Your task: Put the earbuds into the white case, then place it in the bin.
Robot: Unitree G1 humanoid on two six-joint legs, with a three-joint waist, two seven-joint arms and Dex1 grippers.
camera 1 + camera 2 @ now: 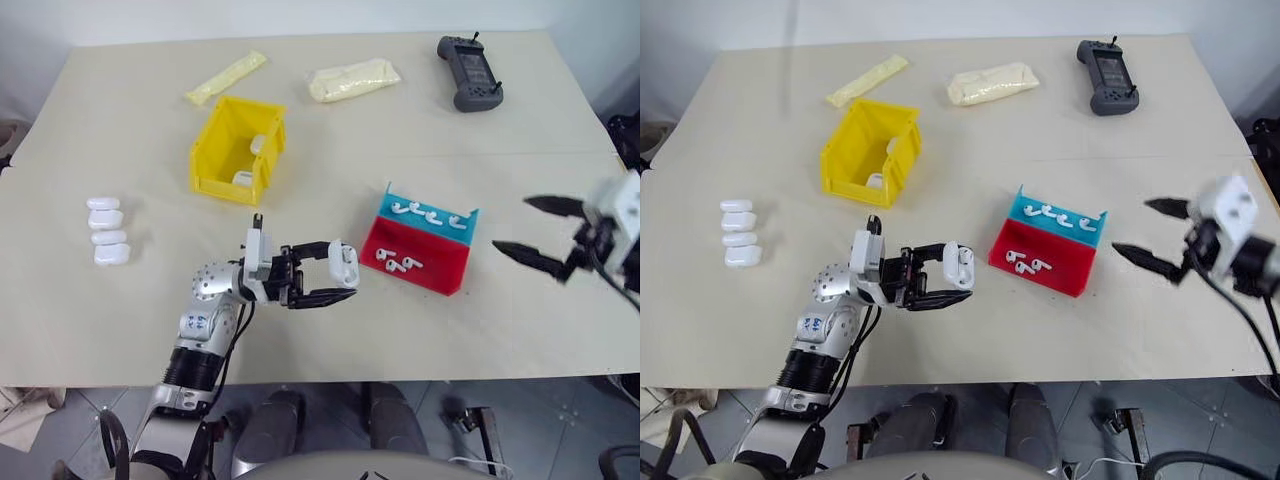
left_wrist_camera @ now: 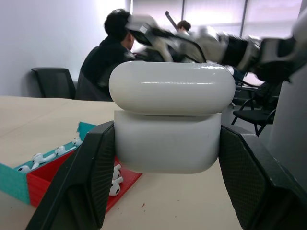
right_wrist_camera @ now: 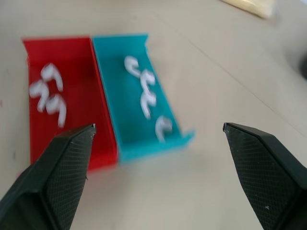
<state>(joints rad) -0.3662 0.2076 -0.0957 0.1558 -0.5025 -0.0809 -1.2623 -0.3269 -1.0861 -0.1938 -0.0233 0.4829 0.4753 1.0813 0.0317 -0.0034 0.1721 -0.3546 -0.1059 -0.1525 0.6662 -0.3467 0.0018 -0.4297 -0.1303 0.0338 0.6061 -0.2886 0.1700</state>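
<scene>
My left gripper (image 1: 335, 272) is shut on a white case (image 1: 345, 265), held above the table just left of the red-and-teal tray (image 1: 440, 278); the case's lid (image 2: 171, 88) is open. Several earbuds (image 1: 398, 263) lie in the tray's red half and more earbuds (image 1: 430, 214) in its teal half. My right gripper (image 1: 532, 228) hangs open and empty to the right of the tray. The yellow bin (image 1: 212, 135) stands at the back left with white cases (image 1: 258, 146) inside.
Several more white cases (image 1: 107, 230) are stacked in a row at the left. Two pale plastic bags (image 1: 353, 79) and a dark handheld controller (image 1: 469, 72) lie along the far side. People and office chairs appear behind the table in the left wrist view.
</scene>
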